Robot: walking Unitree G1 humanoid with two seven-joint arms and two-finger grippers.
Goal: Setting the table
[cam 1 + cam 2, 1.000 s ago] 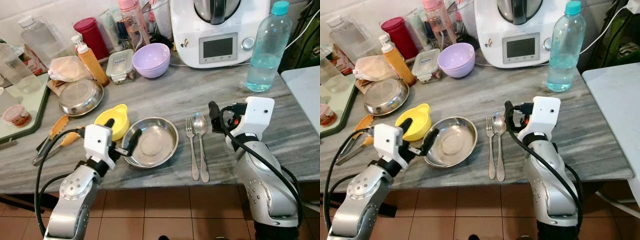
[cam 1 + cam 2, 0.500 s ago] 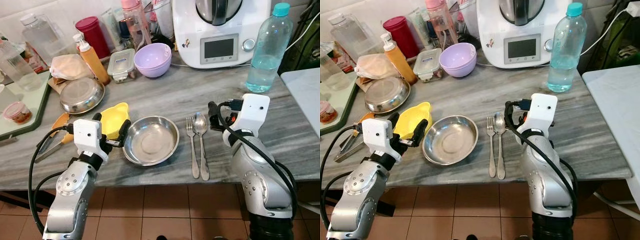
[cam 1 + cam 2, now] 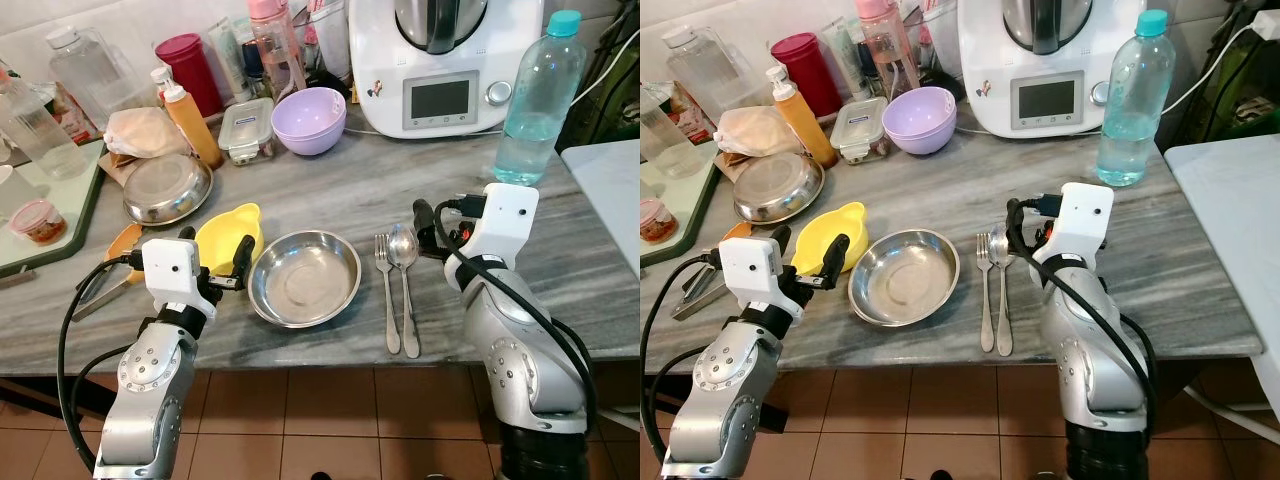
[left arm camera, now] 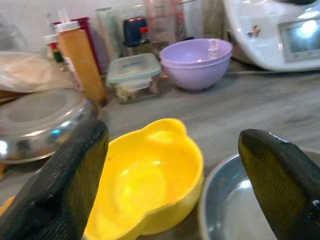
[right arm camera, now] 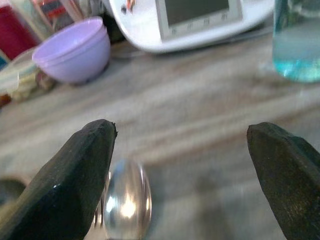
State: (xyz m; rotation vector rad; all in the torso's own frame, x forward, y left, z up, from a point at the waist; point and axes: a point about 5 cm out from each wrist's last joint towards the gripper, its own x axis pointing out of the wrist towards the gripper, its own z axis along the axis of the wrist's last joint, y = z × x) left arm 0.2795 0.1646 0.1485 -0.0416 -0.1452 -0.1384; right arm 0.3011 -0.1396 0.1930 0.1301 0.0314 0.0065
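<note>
A steel bowl (image 3: 305, 278) sits near the counter's front edge, with a fork (image 3: 385, 290) and a spoon (image 3: 403, 262) lying side by side just right of it. A yellow bowl (image 3: 228, 232) stands against the steel bowl's left side. My left gripper (image 3: 214, 246) is open and well above the table, over the yellow bowl's near side, holding nothing. The steel bowl's rim (image 4: 220, 200) lies below one of its fingers. My right gripper (image 3: 438, 222) is open just right of the spoon's head (image 5: 125, 200), empty.
Further back stand a second steel bowl (image 3: 168, 190), a purple bowl (image 3: 308, 120), a lidded container (image 3: 245, 130), an orange bottle (image 3: 188, 115), a white kitchen machine (image 3: 450, 50) and a water bottle (image 3: 527, 100). Tongs (image 3: 110, 272) lie at the left, by a green tray (image 3: 60, 225).
My left gripper has drawn back from the steel bowl's rim and moved left, and now hovers over the yellow bowl's near side. The right gripper has stayed by the spoon. The camera shifted slightly.
</note>
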